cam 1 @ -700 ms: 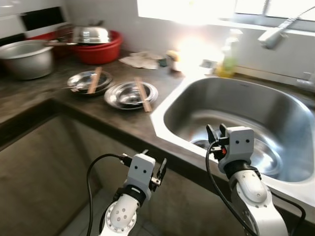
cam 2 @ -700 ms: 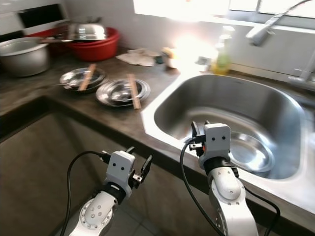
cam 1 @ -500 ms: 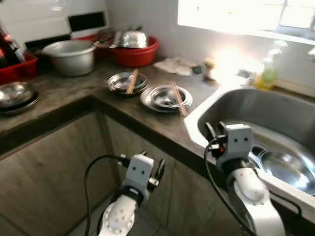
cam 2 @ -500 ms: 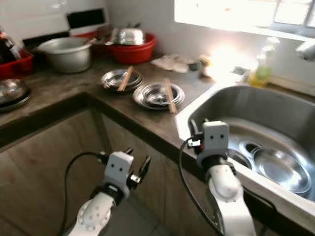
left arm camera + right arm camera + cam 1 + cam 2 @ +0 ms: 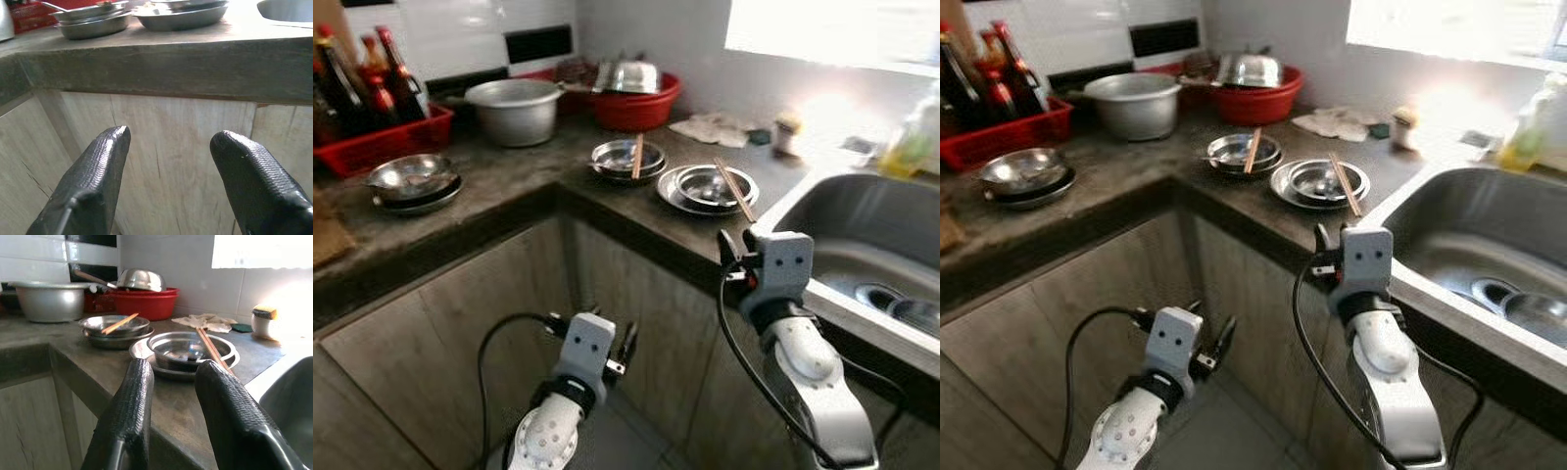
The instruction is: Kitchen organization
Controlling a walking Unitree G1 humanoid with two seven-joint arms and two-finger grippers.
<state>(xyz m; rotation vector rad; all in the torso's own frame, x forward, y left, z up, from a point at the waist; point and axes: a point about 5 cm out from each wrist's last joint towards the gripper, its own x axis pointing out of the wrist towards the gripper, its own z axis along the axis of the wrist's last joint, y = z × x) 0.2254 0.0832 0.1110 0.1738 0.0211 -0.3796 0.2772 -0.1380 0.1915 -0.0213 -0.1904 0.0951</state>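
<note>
Since the earlier frame we are seeing our view swing left, sink (image 5: pixel 862 230) sliding rightward; bowls (image 5: pixel 710 186) are sitting on the counter (image 5: pixel 509 201). Left gripper (image 5: pixel 168 161) and right gripper (image 5: pixel 171 382) are both gaping, empty.

A dark mottled stone L-shaped countertop (image 5: pixel 509 186) carries two stacks of shallow steel dishes (image 5: pixel 707 188), each with chopsticks across it, a round grey metal pot (image 5: pixel 516 110), a red plastic basin (image 5: pixel 636 98), a red crate of bottles (image 5: pixel 382 132), stacked steel bowls (image 5: pixel 411 181), crumpled white cloths (image 5: pixel 720 127) and a recessed steel sink (image 5: pixel 871 245).
</note>
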